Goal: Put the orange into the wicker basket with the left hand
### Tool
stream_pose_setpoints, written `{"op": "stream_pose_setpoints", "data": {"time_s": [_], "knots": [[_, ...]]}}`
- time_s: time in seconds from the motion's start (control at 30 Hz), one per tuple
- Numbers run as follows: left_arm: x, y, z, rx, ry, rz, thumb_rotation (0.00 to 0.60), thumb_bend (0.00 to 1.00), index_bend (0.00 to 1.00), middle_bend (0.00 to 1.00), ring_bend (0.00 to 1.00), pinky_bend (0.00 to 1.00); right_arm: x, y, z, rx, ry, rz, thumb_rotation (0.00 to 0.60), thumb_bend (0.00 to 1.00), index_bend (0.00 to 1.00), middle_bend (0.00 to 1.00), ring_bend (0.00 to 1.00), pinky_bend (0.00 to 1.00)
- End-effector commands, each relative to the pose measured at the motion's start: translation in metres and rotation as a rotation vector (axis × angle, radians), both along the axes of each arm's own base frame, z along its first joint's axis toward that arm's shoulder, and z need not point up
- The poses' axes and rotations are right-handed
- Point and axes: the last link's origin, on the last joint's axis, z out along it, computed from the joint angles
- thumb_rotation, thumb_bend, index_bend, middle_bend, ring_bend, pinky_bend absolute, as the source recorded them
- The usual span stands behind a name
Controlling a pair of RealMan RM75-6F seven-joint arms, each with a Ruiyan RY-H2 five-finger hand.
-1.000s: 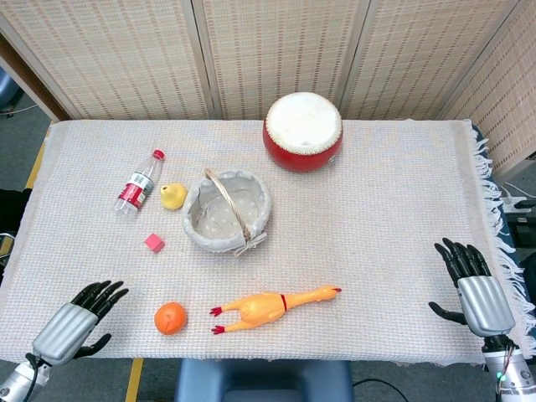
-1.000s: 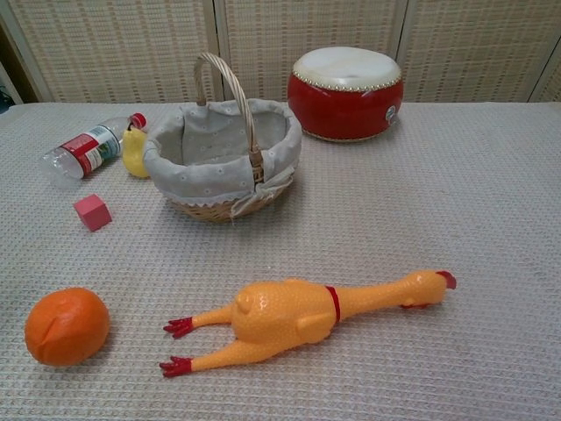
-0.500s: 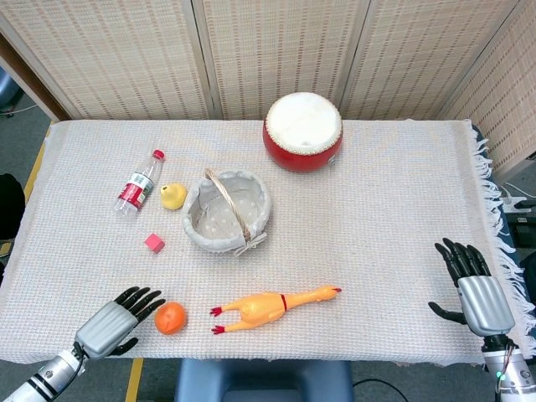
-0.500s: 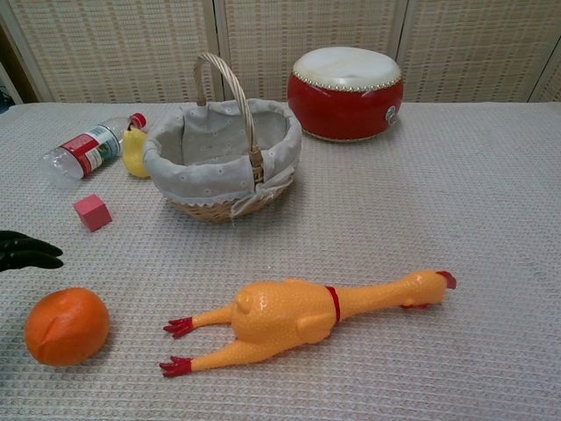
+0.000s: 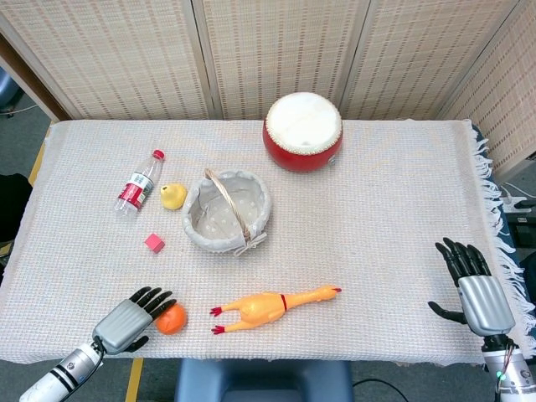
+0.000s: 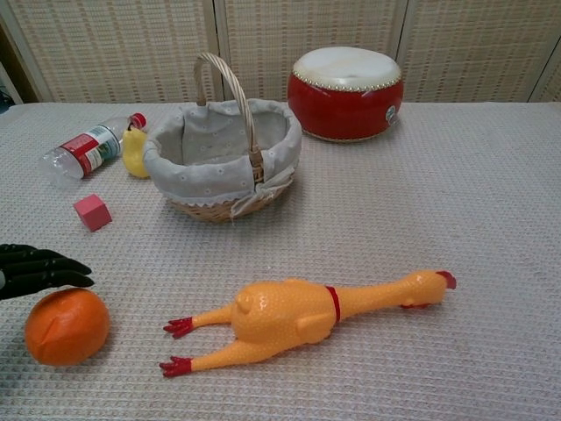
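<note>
The orange (image 5: 172,318) (image 6: 67,325) lies near the table's front left edge. My left hand (image 5: 131,322) (image 6: 35,270) is right beside it on its left, fingers spread and reaching over its top; whether they touch it is unclear. The wicker basket (image 5: 227,211) (image 6: 223,156), cloth-lined with an upright handle, stands further back toward the table's middle. My right hand (image 5: 476,289) hovers open at the front right edge, holding nothing.
A rubber chicken (image 5: 272,307) (image 6: 302,313) lies just right of the orange. A pink cube (image 5: 154,243), a yellow pear (image 5: 172,196) and a lying plastic bottle (image 5: 136,185) sit left of the basket. A red drum (image 5: 303,131) stands at the back.
My left hand has moved right along the front edge, from well left of the orange to right against it, fingers now over its top. The right hand has stayed still.
</note>
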Motion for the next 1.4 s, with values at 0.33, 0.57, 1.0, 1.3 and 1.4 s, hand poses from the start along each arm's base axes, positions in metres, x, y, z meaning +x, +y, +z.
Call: {"op": "stream_pose_setpoints", "data": {"time_s": [0.33, 0.57, 1.0, 1.3, 1.4], "knots": [[0.005, -0.011, -0.011, -0.025, -0.025, -0.01, 0.6, 0.33, 0.0, 0.0, 0.0, 0.09, 0.0, 0.0, 0.0, -0.003, 0.001, -0.008, 0.6, 0.03, 0.0, 0.0, 0.0, 0.0], [0.007, -0.014, -0.015, -0.027, -0.049, -0.03, 0.6, 0.33, 0.0, 0.0, 0.0, 0.14, 0.0, -0.001, 0.0, -0.005, 0.002, -0.014, 0.6, 0.03, 0.0, 0.0, 0.0, 0.0], [0.017, -0.014, -0.029, -0.032, -0.103, -0.032, 0.6, 0.42, 0.12, 0.0, 0.08, 0.3, 0.0, -0.001, 0.001, -0.014, -0.004, -0.015, 0.6, 0.03, 0.0, 0.0, 0.0, 0.0], [0.017, -0.005, -0.035, -0.017, -0.083, -0.009, 0.6, 0.42, 0.07, 0.0, 0.0, 0.2, 0.0, -0.001, 0.001, -0.013, -0.008, -0.016, 0.6, 0.03, 0.0, 0.0, 0.0, 0.0], [0.015, -0.002, -0.036, -0.005, -0.067, -0.001, 0.6, 0.42, 0.16, 0.01, 0.03, 0.26, 0.0, -0.001, 0.002, -0.013, -0.01, -0.017, 0.6, 0.03, 0.0, 0.0, 0.0, 0.0]]}}
